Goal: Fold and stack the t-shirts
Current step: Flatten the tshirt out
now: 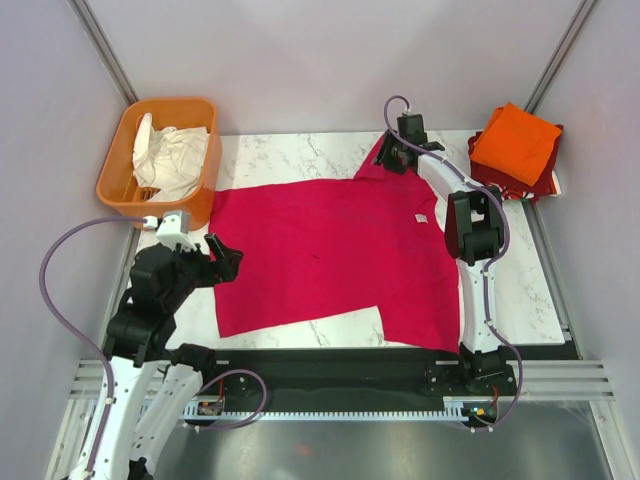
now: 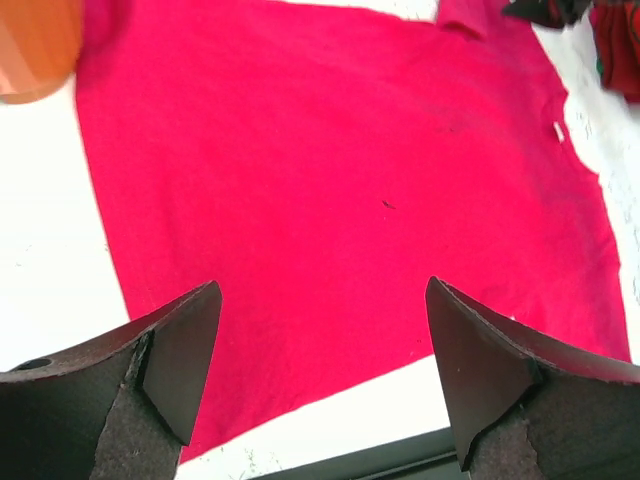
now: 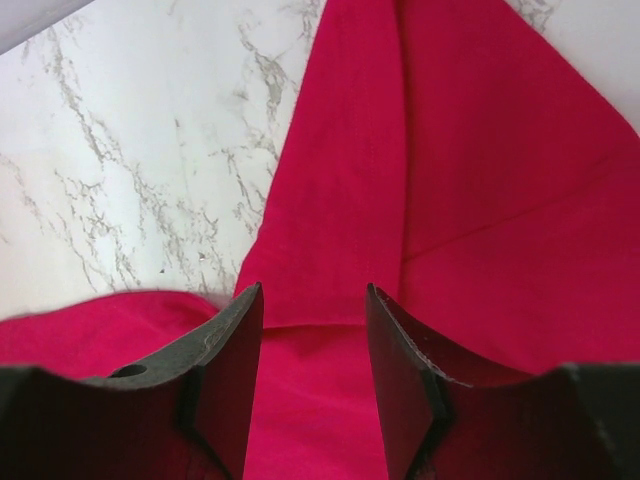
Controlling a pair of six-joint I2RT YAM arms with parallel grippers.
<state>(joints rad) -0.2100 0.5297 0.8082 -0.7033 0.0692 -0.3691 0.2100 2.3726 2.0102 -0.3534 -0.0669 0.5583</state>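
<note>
A magenta-pink t-shirt (image 1: pixel 330 250) lies spread flat across the marble table, collar to the right; it fills the left wrist view (image 2: pixel 340 180). My left gripper (image 1: pixel 228 262) is open and empty, hovering over the shirt's left hem near its front corner (image 2: pixel 320 290). My right gripper (image 1: pixel 390 155) is open over the far sleeve (image 3: pixel 480 200), its fingers straddling a fold in the fabric without closing on it (image 3: pixel 313 290). A folded bright orange t-shirt (image 1: pixel 515 142) rests on a folded dark red t-shirt (image 1: pixel 548 175) at the far right corner.
A rigid orange plastic basket (image 1: pixel 165 103) with white cloth (image 1: pixel 170 160) in it stands at the far left, touching the shirt's far-left corner. Bare marble (image 1: pixel 520 290) shows right of the shirt. A black rail (image 1: pixel 330 370) runs along the near edge. Grey walls enclose the table.
</note>
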